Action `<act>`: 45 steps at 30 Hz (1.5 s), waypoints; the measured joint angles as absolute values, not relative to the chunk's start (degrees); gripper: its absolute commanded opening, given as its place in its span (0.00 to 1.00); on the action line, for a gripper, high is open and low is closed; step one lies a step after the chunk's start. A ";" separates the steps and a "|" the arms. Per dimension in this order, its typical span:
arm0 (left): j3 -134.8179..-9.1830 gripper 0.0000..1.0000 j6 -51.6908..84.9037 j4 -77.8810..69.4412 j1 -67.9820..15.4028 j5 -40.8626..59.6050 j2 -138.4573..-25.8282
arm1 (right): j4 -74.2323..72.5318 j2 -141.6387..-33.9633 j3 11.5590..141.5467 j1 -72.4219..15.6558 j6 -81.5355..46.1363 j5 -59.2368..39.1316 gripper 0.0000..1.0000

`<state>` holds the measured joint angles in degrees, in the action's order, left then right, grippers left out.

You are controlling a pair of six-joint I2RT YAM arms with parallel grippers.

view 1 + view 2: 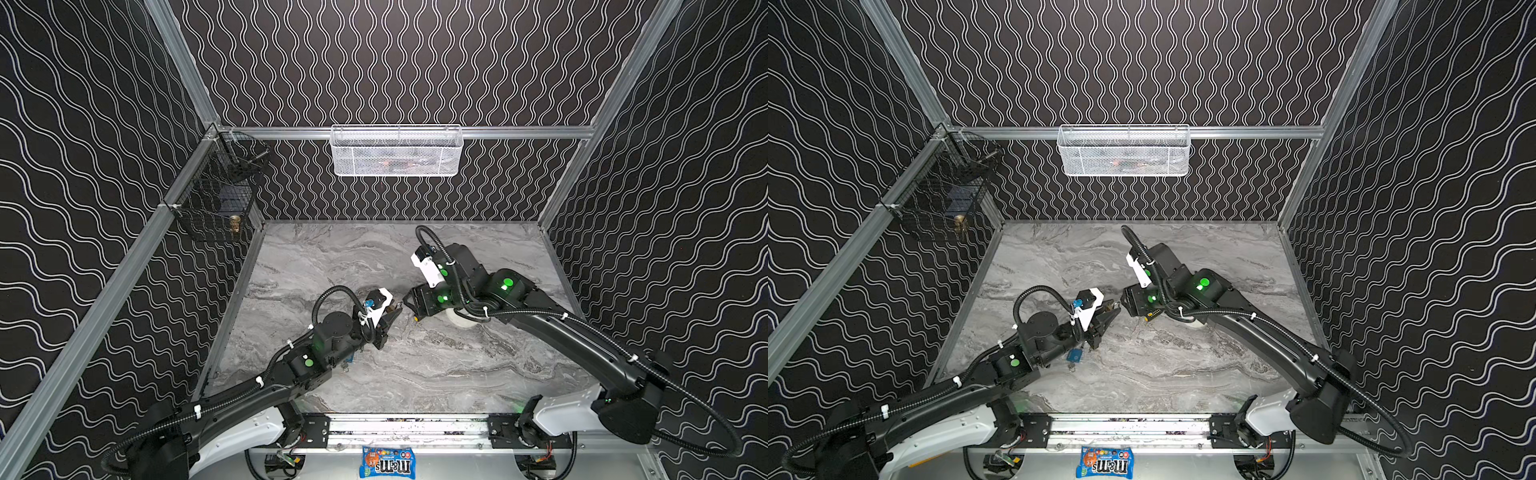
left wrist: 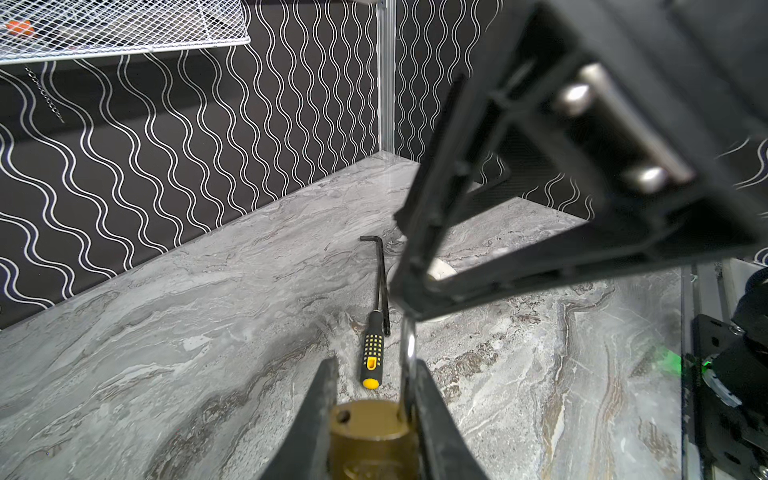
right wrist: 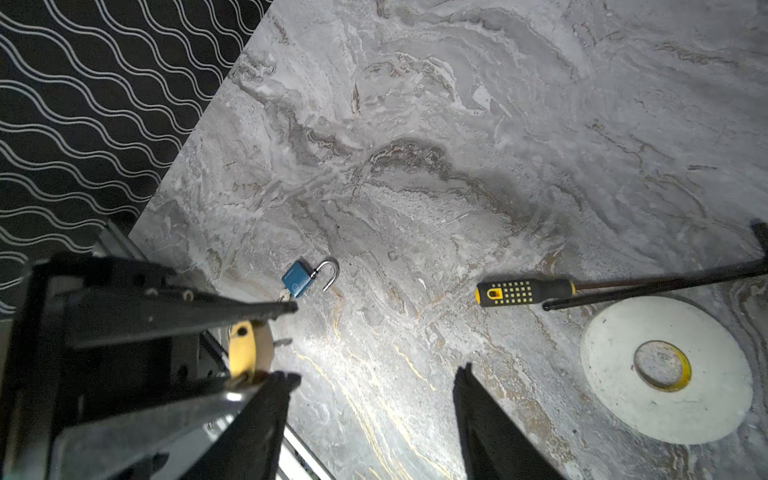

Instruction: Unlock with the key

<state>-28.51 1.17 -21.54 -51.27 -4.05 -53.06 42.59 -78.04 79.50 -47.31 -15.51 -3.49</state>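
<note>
- The left claw [image 2: 374,365] is clamped on a brass padlock [image 2: 370,432], held above the bench [image 3: 457,124] near its middle.
- The padlock's silver shackle [image 2: 409,349] rises from one side of the body; the other shackle hole stands empty.
- A small grey metal piece juts from the brass padlock in the right wrist view; I cannot tell whether it is a key.
- The right claw [image 3: 378,374] is spread wide with only bare bench between its fingers, tip to tip with the left claw.
- One of its fingers overlaps the shackle's upper end; contact cannot be told.
- A blue padlock [image 3: 297,280] lies on the bench under the left arm, shackle swung open, a key [image 3: 284,296] at its base.
- A black-and-yellow screwdriver [image 3: 523,291] and a black hex key [image 3: 665,286] lie side by side under the right arm.
- A white tape roll [image 3: 623,395] lies flat just beside them.
</note>
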 measured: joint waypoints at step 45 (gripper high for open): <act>-31.09 0.00 1.65 -18.04 -50.63 -4.36 -53.71 | 18.76 -78.54 67.92 -42.13 3.77 -34.92 0.10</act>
<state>-31.09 1.65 -18.04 -50.63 -4.36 -53.71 18.76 -78.54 67.92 -42.13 3.77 -34.92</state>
